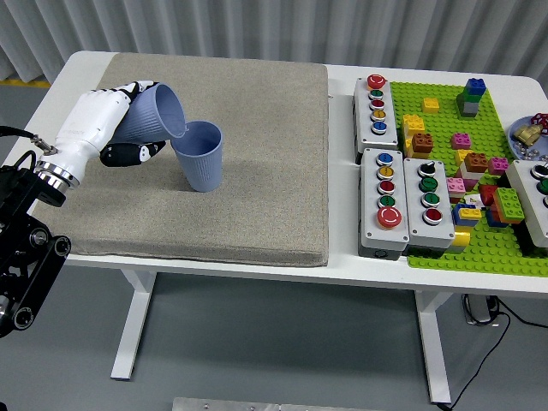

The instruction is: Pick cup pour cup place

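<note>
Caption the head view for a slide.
Left robot hand tips a blue cup over an upright blue cup on a grey mat.

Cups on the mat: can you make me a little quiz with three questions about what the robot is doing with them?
1. True or false: the left hand holds the tilted cup with its mouth toward the standing cup.
2. What do the cups sit over?
A. the green brick plate
B. the grey mat
C. the bare table
3. Fill in: the two cups are both ____ in colour.

Key:
1. True; the tilted cup's rim is right at the standing cup's rim.
2. B, the grey mat.
3. Blue.
</note>
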`<move>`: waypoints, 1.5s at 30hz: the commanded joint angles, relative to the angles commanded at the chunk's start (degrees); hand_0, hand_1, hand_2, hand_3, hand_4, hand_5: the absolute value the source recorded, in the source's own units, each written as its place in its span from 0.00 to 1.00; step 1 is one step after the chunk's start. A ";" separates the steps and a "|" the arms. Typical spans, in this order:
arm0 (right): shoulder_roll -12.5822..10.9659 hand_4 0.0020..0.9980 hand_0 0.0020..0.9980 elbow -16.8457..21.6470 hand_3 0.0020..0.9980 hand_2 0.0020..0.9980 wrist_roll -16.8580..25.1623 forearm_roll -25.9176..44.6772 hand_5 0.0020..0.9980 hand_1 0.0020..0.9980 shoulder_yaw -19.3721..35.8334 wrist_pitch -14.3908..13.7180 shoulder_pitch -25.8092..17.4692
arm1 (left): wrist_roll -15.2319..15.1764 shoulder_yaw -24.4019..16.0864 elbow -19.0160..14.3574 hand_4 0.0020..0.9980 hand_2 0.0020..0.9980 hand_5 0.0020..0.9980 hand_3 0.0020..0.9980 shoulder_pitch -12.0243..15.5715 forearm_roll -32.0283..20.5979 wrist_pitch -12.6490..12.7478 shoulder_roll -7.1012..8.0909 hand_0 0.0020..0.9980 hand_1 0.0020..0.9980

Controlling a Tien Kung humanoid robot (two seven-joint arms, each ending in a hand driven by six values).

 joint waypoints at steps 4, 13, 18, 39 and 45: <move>0.00 0.13 0.74 0.00 0.60 0.74 0.05 -0.03 0.23 0.70 0.02 0.01 -0.10 | 0.30 0.61 -0.32 0.64 0.69 0.09 0.60 0.10 0.00 0.18 0.63 0.47 0.59; 0.04 0.13 0.74 0.00 0.60 0.74 0.08 -0.05 0.23 0.70 0.04 -0.04 -0.21 | 0.75 2.05 -0.63 0.63 0.69 0.09 0.60 0.08 0.00 0.37 1.63 0.47 0.59; 0.04 0.13 0.74 0.00 0.60 0.74 0.12 -0.09 0.23 0.70 0.07 -0.06 -0.27 | 1.41 2.87 -0.76 0.63 0.69 0.09 0.60 0.04 0.00 0.75 2.22 0.47 0.59; -0.06 0.13 0.74 0.00 0.60 0.74 0.29 0.29 0.23 0.70 -0.02 -0.19 -0.03 | 3.00 4.63 -1.35 0.62 0.69 0.08 0.60 -0.84 0.00 1.64 3.56 0.47 0.59; -0.11 0.13 0.74 0.00 0.60 0.74 0.33 0.38 0.23 0.70 -0.03 -0.23 0.05 | 3.09 5.87 -1.27 0.62 0.68 0.08 0.59 -1.57 0.00 1.83 4.73 0.47 0.59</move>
